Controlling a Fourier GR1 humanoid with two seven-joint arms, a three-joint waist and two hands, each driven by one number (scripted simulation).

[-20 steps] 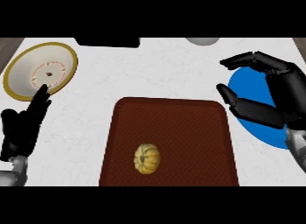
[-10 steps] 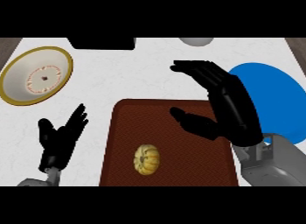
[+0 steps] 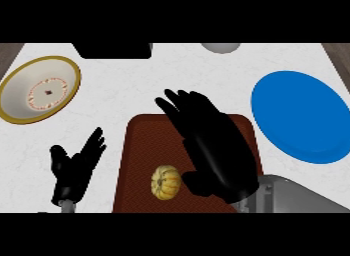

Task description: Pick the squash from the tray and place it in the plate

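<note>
A small yellow squash (image 3: 165,182) lies on the dark brown tray (image 3: 145,145), near its front edge. My right hand (image 3: 211,150) hovers over the tray's middle, fingers straight and spread, its thumb just right of the squash; I cannot tell whether it touches it. The blue plate (image 3: 302,115) sits to the right of the tray with nothing on it. My left hand (image 3: 74,167) rests open, fingers up, on the white counter left of the tray.
A cream bowl with a gold rim (image 3: 38,89) stands at the back left. A black object (image 3: 113,50) and a grey round object (image 3: 221,47) sit at the counter's far edge. Wooden strips (image 3: 1,55) border both sides.
My right hand has swung left from above the blue plate to above the tray, lowering toward the squash. The left hand has drifted right and down toward the tray's left side.
</note>
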